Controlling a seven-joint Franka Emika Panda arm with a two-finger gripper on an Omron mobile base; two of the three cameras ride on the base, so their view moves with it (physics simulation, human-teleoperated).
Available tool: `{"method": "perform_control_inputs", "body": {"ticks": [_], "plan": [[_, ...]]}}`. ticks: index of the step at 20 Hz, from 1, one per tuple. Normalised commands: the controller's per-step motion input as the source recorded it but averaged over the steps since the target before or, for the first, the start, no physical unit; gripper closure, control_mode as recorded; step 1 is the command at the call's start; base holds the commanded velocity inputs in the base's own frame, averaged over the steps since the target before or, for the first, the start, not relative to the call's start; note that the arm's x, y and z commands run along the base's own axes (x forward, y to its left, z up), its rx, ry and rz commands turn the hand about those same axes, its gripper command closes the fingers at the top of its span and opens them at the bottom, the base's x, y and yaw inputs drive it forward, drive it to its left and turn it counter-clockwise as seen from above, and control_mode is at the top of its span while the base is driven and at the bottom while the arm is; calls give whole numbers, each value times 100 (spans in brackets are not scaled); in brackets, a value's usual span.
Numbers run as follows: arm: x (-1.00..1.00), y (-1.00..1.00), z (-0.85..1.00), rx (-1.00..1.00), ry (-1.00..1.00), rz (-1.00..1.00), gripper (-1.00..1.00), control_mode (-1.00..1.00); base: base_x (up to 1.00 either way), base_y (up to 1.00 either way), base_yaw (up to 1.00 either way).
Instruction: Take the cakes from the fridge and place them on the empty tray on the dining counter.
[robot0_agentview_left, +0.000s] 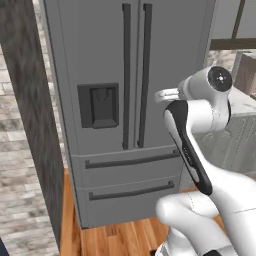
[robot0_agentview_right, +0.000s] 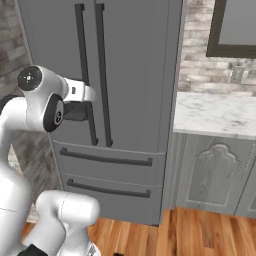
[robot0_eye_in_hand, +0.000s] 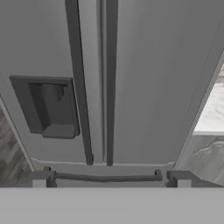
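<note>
The fridge stands right ahead with both upper doors shut, so the cakes are hidden. Its two black bar handles run down the middle and the dark dispenser panel sits on the left door. Two drawers below are shut too. My gripper is open, with its fingertips wide apart and nothing between them. It faces the door seam a short way off, about level with the dispenser. The tray and the dining counter are out of view.
A dark wall panel flanks the fridge on the left. On the right a marble-topped counter over grey cabinets butts against it. Wooden floor lies in front.
</note>
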Motion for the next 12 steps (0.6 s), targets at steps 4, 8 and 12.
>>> {"method": "perform_control_inputs", "body": {"ticks": [4,8,12], "plan": [[86,0,-27,0,0,2,-100,-100,0,0,0],[76,0,-30,0,0,0,-100,-100,0,0,0],[73,1,-22,-2,0,0,-100,-100,0,0,0]]}}
